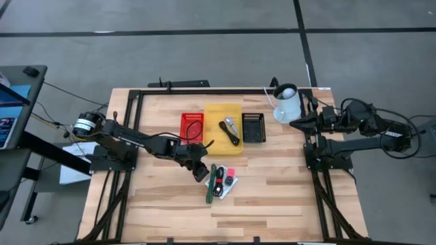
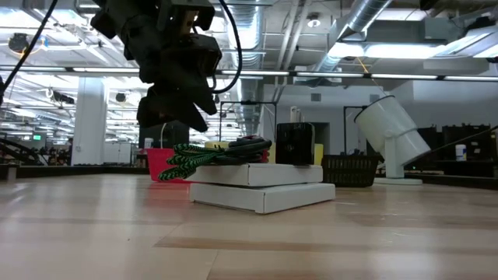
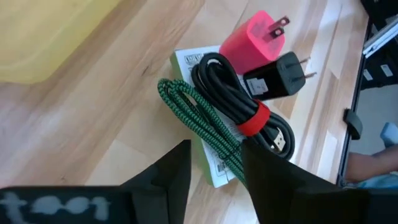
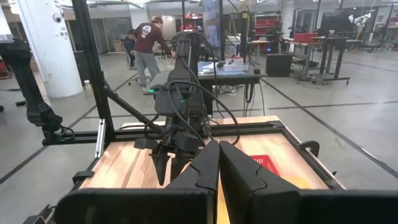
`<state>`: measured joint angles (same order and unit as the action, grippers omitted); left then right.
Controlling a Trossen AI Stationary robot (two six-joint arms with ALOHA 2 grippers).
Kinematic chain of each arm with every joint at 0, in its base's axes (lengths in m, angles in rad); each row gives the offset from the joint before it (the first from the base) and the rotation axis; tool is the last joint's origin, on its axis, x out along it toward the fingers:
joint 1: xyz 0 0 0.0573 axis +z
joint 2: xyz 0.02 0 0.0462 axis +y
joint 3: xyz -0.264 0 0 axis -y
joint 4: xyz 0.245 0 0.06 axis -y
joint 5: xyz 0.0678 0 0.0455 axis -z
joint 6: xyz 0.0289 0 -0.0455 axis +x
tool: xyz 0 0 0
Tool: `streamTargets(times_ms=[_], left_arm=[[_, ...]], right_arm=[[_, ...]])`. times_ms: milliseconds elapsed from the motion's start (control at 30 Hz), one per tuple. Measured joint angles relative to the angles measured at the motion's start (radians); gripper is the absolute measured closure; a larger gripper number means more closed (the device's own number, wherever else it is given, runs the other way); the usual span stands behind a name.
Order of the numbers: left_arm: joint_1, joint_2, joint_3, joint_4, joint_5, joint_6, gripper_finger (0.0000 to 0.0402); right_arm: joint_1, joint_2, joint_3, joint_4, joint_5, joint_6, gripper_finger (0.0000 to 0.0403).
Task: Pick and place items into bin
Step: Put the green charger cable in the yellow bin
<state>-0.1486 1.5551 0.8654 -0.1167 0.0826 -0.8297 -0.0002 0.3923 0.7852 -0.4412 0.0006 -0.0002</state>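
Wooden worktop [image 1: 272, 197] carries a pile of items; the left end effector [image 1: 199, 170], fingers apart and empty, hovers just beside the green braided cable [image 3: 199, 118] atop a white packet [image 3: 214, 171]; the right end effector [image 4: 217, 163] waits shut at the worktop's far right edge

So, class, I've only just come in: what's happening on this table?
The left gripper hovers, fingers apart, over a pile of items on the table: a green braided cable, a black cable, and pink and black plug adapters on white packets. It holds nothing. Another cable already lies in the yellow bin, between a red and a black bin. The right gripper waits shut at the table's right edge.
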Motion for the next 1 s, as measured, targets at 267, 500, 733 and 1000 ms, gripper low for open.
streamTargets(times_ms=[267, 500, 733, 1000], left_arm=[[0.005, 0.002, 0.0, 0.0, -0.06, -0.029, 0.0222], [0.01, 0.002, 0.0, 0.0, -0.095, -0.099, 0.0211], [0.009, 0.003, 0.0, 0.001, -0.099, -0.149, 0.0211], [0.007, 0.003, 0.0, 0.002, -0.126, -0.15, 0.0211]], right_arm=[[0.0, 0.0, 0.0, 0.0, 0.0, 0.0, 0.0395], [0.0, 0.0, 0.0, 0.0, 0.0, 0.0, 0.0395], [0.0, 0.0, 0.0, 0.0, 0.0, 0.0, 0.0395], [0.0, 0.0, 0.0, 0.0, 0.0, 0.0, 0.0395]])
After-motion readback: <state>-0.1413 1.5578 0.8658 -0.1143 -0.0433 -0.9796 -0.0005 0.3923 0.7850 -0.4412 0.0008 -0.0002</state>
